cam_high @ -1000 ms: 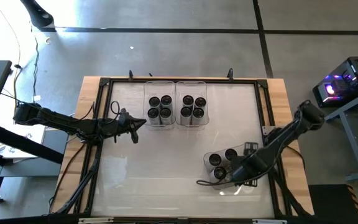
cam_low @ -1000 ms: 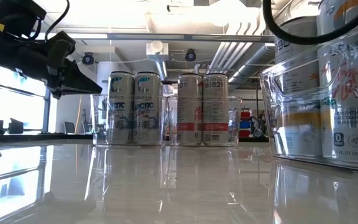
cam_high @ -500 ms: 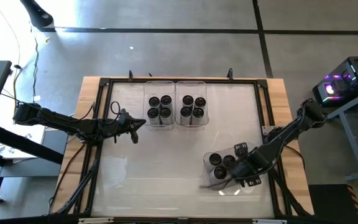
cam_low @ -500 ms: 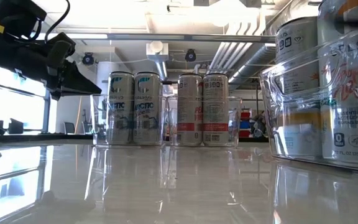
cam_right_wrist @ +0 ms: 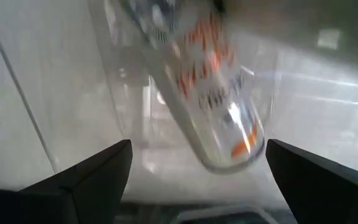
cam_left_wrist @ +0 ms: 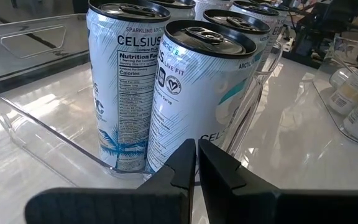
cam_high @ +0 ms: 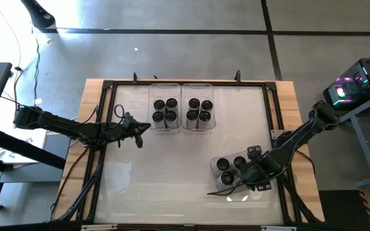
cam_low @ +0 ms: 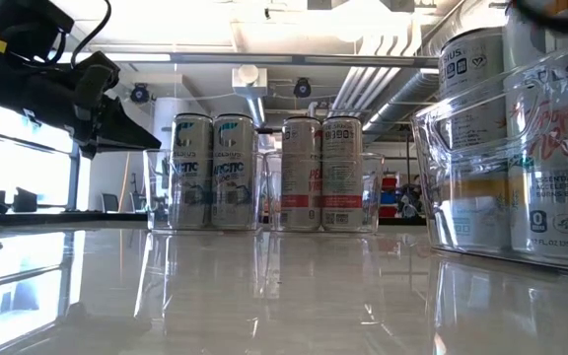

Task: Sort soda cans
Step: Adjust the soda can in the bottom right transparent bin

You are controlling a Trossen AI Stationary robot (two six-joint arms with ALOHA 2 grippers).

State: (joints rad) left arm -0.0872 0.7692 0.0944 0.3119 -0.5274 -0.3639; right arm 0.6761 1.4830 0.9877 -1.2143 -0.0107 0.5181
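Observation:
Several soda cans stand upright in two clear bins at the table's far middle, the left bin and the right bin. A third clear bin near the right edge holds three visible cans. My right gripper hangs over that bin, pointing down and open. A blurred can with orange lettering shows below and between its wide-spread fingers, and no finger is visibly on it. My left gripper is shut and level, just left of the left bin, facing its cans.
A dark frame runs around the white table top. Open table lies between the far bins and the near right bin. The room beyond the table shows behind the cans in the low view.
My right gripper has rolled about its own axis above the near right bin and shifted slightly toward the table's right edge. The cans in the two far bins stand where they were, but a can in the near right bin has shifted slightly.

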